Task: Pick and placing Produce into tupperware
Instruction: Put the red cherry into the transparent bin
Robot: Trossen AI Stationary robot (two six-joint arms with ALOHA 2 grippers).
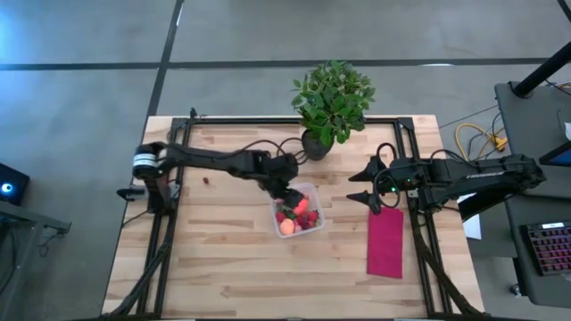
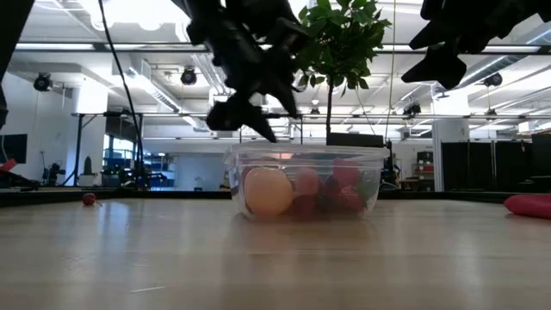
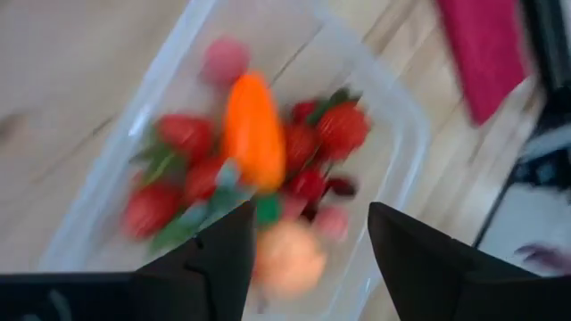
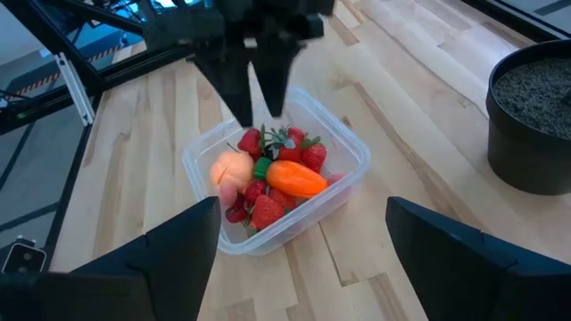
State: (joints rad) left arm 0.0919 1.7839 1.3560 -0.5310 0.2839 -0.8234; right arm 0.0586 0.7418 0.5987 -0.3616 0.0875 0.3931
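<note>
The clear tupperware [image 1: 299,211] [image 2: 306,181] sits mid-table and holds several red strawberries [image 4: 268,209], the orange pepper [image 4: 294,176] [image 3: 252,129] lying on top of them, and the peach-orange fruit [image 2: 268,191] [image 4: 230,168]. My left gripper [image 1: 284,192] [image 3: 308,214] [image 4: 259,98] hovers open just above the container's far-left part, fingers pointing down, touching nothing. My right gripper [image 1: 357,187] [image 4: 302,203] hangs open in the air to the container's right. One stray cherry [image 1: 207,181] [image 2: 89,199] lies on the table to the left.
A leafy potted plant [image 1: 332,102] stands at the far edge just behind the container, its dark pot [image 4: 531,116] close to my right gripper. A red cloth [image 1: 385,242] [image 2: 529,205] lies flat to the container's right. Bare wood shows on the near and left sides.
</note>
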